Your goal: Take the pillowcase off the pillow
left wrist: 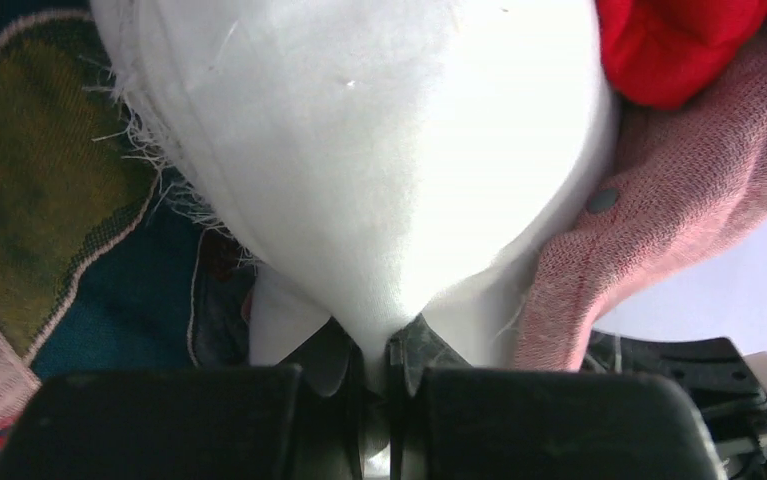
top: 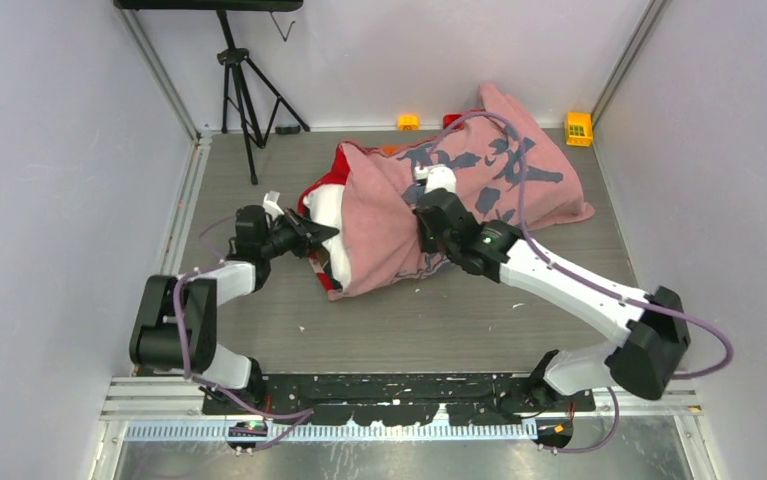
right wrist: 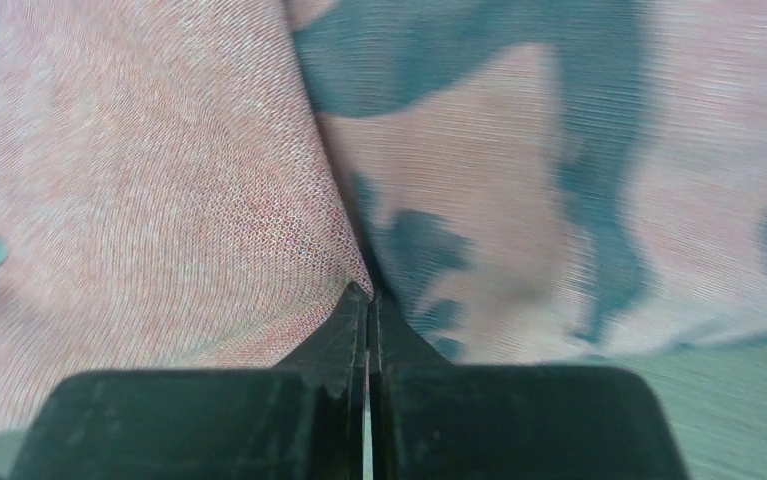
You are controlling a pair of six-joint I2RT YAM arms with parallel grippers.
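Gripping tight: left end effector (left wrist: 374, 352) on pillow (left wrist: 359, 150), right end effector (right wrist: 367, 300) on pillowcase (right wrist: 159, 200).

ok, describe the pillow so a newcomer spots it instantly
On the grey table, find the big pink, grey-blotched pillowcase. A plump white bulge pokes out of its left end, pinched by the left pincer: the pillow. It alone is plain white; the cloth around it is printed.
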